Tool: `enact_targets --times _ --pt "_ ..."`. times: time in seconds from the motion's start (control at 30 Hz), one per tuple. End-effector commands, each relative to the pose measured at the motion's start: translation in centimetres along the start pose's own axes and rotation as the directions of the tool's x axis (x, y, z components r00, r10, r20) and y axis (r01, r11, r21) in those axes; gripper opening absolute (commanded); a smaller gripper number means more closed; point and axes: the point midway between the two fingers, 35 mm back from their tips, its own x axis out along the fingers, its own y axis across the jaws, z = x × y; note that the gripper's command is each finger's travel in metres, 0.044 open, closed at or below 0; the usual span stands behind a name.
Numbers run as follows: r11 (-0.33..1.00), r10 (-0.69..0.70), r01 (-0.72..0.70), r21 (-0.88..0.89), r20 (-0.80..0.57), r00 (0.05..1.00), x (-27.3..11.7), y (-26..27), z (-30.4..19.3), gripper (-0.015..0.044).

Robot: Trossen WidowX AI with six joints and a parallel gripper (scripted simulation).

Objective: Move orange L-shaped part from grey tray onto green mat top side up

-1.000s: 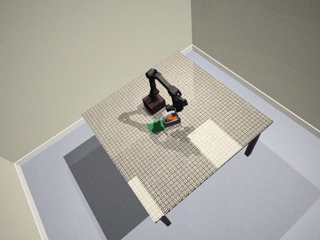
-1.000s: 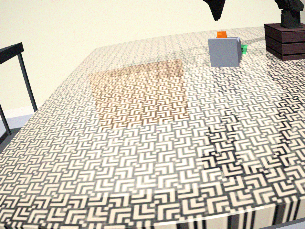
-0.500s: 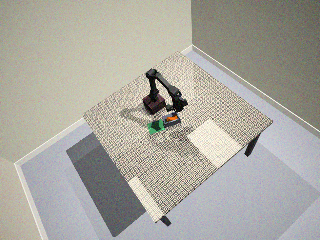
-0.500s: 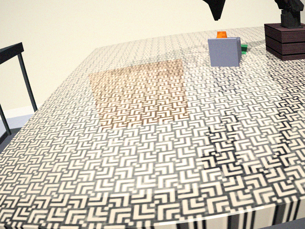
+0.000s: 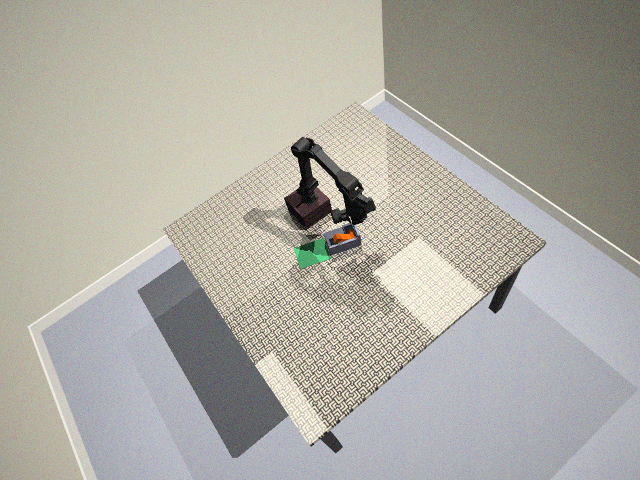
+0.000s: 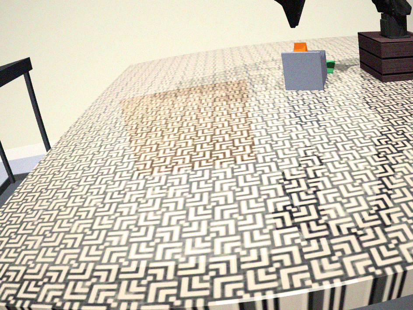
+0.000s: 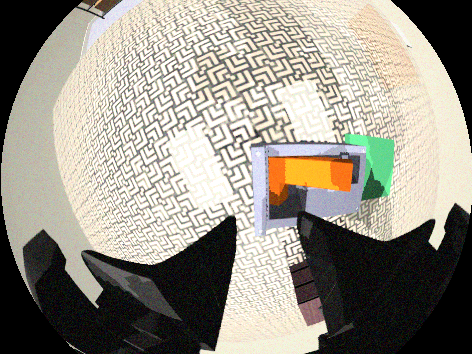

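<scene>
We see the orange L-shaped part (image 5: pixel 341 238) (image 6: pixel 300 47) (image 7: pixel 317 172) tilted in the grey tray (image 5: pixel 345 247) (image 6: pixel 303 71) (image 7: pixel 258 190).
Its straight end stands above the rim, apparently on the side toward the green mat (image 5: pixel 308 256) (image 6: pixel 330 66) (image 7: pixel 382 150); our tool (image 5: pixel 352 222) (image 6: pixel 293 26) (image 7: pixel 267 221), a bit under half open, holds nothing above the desk (image 5: pixel 289 310) (image 6: pixel 200 200) (image 7: pixel 150 100).

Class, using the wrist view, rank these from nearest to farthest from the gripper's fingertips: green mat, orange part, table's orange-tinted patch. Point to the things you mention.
1. Orange part (image 5: pixel 342 238) (image 6: pixel 300 47) (image 7: pixel 315 173), inside the tray.
2. Green mat (image 5: pixel 311 253) (image 6: pixel 330 66) (image 7: pixel 382 157), beyond the tray.
3. Orange-tinted patch (image 6: pixel 193 126) (image 7: pixel 387 50), upper right.
</scene>
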Motion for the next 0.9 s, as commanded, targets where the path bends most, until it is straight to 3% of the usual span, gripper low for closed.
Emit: enact_targets --times 0.0,0.2,0.4,0.87 --pt "1.0 0.001 -0.001 0.0 0.001 1.0 0.0 0.0 0.0 0.018" --pt "1.0 -0.002 0.002 -0.001 -0.002 1.0 0.9 0.0 0.1 0.018" --pt "1.0 -0.015 0.015 -0.005 -0.018 1.0 7.5 -0.4 -0.4 0.018" --pt "1.0 -0.016 0.016 -0.005 -0.019 1.0 9.0 -0.4 -0.4 0.018"
